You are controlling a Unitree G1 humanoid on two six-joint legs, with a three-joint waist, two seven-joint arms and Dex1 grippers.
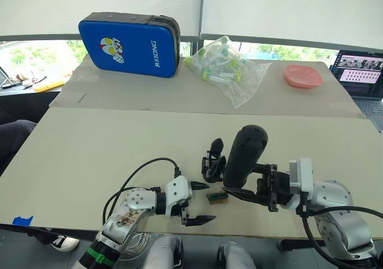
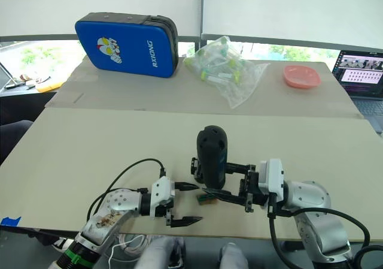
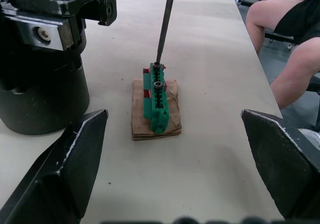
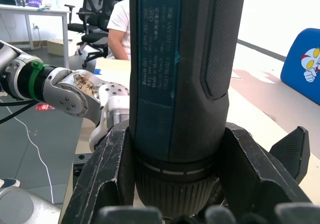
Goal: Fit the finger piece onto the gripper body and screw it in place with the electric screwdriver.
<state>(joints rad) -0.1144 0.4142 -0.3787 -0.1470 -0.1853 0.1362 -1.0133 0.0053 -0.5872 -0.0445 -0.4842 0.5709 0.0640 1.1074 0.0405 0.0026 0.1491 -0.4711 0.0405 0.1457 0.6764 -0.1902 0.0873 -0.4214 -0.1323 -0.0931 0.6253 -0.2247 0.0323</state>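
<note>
1. Your right gripper (image 1: 248, 192) is clamped on the electric screwdriver (image 1: 242, 155), held nearly upright with the bit pointing down. The likely reason is that the bit (image 3: 165, 23) meets the green-and-brown block (image 3: 155, 103) squarely; the left wrist view shows its tip resting in the block's far end, so you are probably picking up a screw.

2. Your left gripper (image 1: 194, 203) rests at about 9 o'clock from the block, jaws spread wide and holding nothing, its fingers (image 3: 65, 166) flanking the block without touching it. It looks placed to steady the block or watch the bit.

3. The gripper body (image 1: 212, 164) stands on the table (image 1: 90, 149) at roughly 11 o'clock from the block, just beside it, so the screwdriver has little way to travel.

4. The finger piece cannot be picked out with confidence; the screwdriver covers part of the gripper body, so whether the piece is already fitted is unclear.

5. A seated person's legs (image 3: 285, 44) are cut off at the frame edge in the left wrist view.
</note>
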